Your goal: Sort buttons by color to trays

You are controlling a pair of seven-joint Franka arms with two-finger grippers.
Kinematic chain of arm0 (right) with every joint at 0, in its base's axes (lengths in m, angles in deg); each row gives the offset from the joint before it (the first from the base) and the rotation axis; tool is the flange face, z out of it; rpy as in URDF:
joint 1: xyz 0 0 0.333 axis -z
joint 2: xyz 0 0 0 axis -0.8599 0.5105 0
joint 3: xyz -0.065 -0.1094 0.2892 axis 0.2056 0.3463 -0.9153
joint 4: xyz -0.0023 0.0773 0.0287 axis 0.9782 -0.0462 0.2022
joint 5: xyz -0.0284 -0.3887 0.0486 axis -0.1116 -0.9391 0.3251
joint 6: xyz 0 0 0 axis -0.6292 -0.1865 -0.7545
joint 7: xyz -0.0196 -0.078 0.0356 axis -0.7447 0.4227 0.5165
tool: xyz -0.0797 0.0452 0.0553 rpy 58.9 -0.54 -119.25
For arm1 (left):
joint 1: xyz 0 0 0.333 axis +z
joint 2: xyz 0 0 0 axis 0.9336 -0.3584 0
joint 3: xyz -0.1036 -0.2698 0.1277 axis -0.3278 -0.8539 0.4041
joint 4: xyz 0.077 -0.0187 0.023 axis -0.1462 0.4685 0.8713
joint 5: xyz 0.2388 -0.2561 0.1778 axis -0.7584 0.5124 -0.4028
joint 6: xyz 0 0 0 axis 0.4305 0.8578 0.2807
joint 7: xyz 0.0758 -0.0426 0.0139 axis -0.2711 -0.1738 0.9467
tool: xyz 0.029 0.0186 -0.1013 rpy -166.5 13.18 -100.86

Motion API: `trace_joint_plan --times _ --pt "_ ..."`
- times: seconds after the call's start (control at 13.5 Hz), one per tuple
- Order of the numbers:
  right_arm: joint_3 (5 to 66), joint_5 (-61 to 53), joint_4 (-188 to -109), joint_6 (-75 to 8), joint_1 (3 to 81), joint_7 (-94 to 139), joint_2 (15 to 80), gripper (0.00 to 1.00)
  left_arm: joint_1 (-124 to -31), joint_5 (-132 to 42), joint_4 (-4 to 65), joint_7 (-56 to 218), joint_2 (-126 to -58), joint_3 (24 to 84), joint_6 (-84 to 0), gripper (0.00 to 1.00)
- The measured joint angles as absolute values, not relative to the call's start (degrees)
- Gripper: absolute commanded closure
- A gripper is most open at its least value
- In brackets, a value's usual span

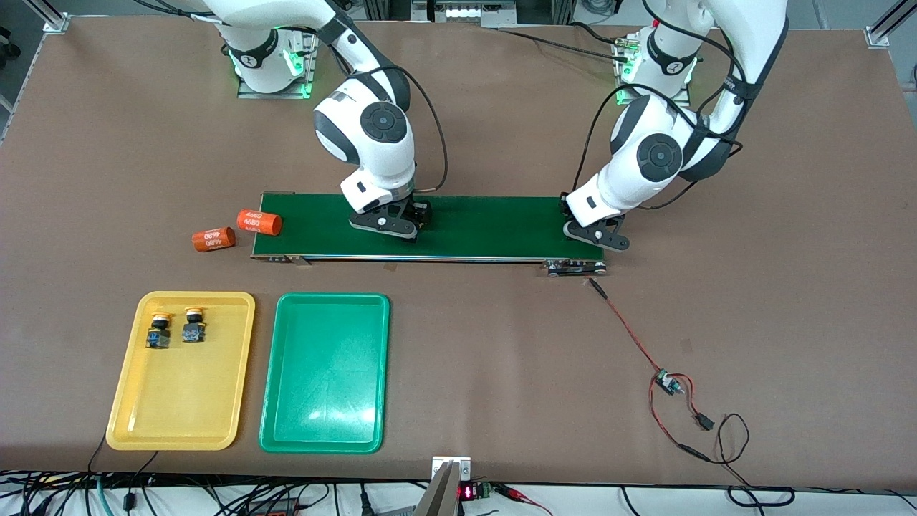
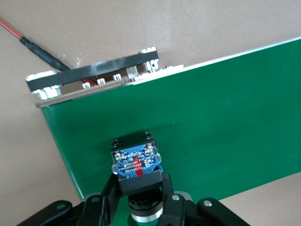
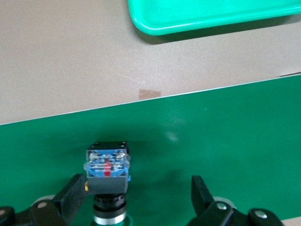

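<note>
Two yellow-capped buttons [image 1: 159, 331] [image 1: 193, 326] lie in the yellow tray [image 1: 179, 423]. The green tray [image 1: 326, 373] beside it holds nothing. My left gripper [image 1: 597, 240] [image 2: 138, 181] is at the belt's end toward the left arm, shut on the black body of a button [image 2: 136, 160] whose blue underside faces the wrist camera. My right gripper [image 1: 390, 226] [image 3: 136, 188] hangs open low over the middle of the belt. A second button [image 3: 107, 169] lies on its side between its fingers, close to one of them. The grippers hide both of these buttons in the front view.
The long dark green conveyor belt [image 1: 487, 226] runs across the table's middle. Two orange cylinders [image 1: 215, 239] [image 1: 258, 222] lie at its end toward the right arm. A red-black wire with a small board [image 1: 666, 383] trails from the belt's other end. The green tray's rim [image 3: 211, 19] shows in the right wrist view.
</note>
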State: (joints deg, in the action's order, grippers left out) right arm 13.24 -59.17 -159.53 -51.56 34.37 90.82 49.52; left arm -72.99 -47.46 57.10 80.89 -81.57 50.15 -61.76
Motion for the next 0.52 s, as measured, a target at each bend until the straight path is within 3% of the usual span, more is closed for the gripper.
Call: trace_joint_plan --times 0.07,0.15,0.22,0.3,0.52 --pt "13.27 -59.17 -159.48 -51.82 34.38 90.83 49.57 0.0 -73.19 -47.46 57.23 80.89 -82.1 50.15 -62.43 0.91" --pt "13.32 -59.17 -159.44 -52.08 34.4 90.83 49.58 0.0 -73.37 -47.46 57.29 80.89 -82.73 50.15 -62.92 0.77" --pt "13.37 -59.17 -159.38 -52.6 34.4 90.83 49.58 0.0 -73.54 -47.44 57.26 80.89 -83.33 50.15 -63.5 0.44" --pt "13.41 -59.17 -159.34 -53.17 34.4 90.83 49.62 0.0 -73.74 -47.25 57.09 80.86 -83.44 50.13 -63.61 0.0" --pt "13.54 -59.17 -159.34 -55.2 34.41 90.83 50.55 0.0 -73.81 -47.24 56.21 80.78 -83.54 50.3 -63.9 0.0"
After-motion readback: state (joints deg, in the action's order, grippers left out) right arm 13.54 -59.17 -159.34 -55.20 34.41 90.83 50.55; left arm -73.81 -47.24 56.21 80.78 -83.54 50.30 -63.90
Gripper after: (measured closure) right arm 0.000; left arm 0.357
